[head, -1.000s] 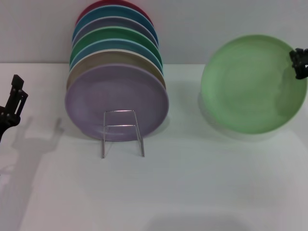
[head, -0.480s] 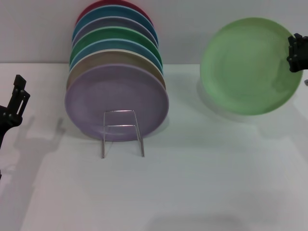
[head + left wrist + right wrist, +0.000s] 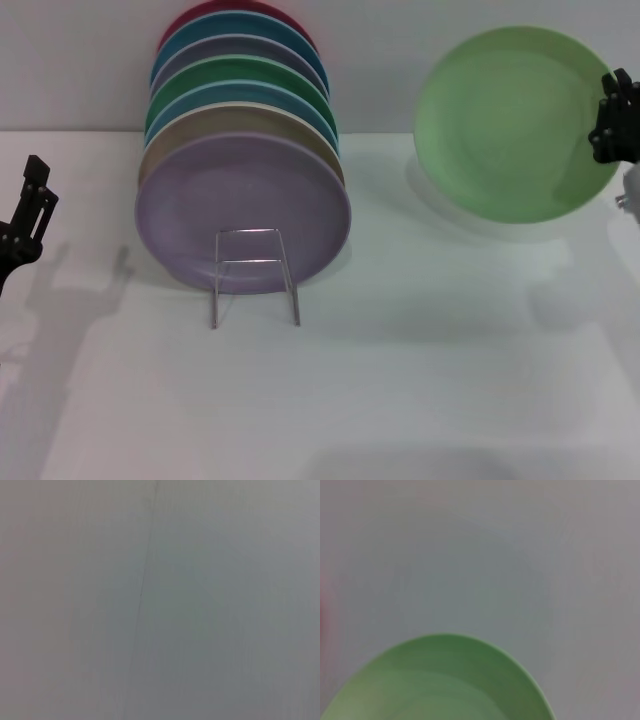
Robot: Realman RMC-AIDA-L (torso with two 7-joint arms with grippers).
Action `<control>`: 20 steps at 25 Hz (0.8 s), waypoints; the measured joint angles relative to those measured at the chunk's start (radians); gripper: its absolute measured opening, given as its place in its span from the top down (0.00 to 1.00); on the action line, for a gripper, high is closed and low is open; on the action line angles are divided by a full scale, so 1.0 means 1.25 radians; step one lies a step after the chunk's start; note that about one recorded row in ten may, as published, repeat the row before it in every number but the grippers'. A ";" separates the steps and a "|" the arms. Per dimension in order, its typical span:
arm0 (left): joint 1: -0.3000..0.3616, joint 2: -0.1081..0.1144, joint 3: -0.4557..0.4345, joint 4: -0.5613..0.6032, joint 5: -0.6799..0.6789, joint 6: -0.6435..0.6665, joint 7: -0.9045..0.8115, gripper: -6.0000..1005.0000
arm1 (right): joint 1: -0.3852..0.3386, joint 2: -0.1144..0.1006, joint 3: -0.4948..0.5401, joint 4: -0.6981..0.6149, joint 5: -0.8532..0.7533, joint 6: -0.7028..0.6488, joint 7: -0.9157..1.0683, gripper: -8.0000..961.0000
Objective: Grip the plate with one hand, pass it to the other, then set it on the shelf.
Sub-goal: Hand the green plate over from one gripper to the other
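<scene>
The pale light-green plate [image 3: 510, 125] hangs in the air at the far right, tilted with its face toward me, clear of the table. My right gripper [image 3: 610, 130] is shut on its right rim. The plate's edge also shows in the right wrist view [image 3: 440, 685]. The silver wire shelf [image 3: 254, 275] stands left of centre with its small front frame toward me. My left gripper [image 3: 25, 215] hangs at the far left edge, away from the plate and the shelf. The left wrist view shows only a grey surface.
Several coloured plates stand upright in the shelf, with the lilac plate [image 3: 243, 212] in front and a darker green plate [image 3: 240, 78] farther back. The white table [image 3: 400, 380] stretches in front of the shelf. A pale wall is behind.
My right gripper has lifted the light-green plate a little higher still. The left arm has barely moved.
</scene>
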 joint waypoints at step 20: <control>0.043 -0.002 0.074 -0.008 0.004 0.095 -0.041 0.22 | 0.042 0.003 -0.174 -0.447 0.004 -0.681 0.253 0.97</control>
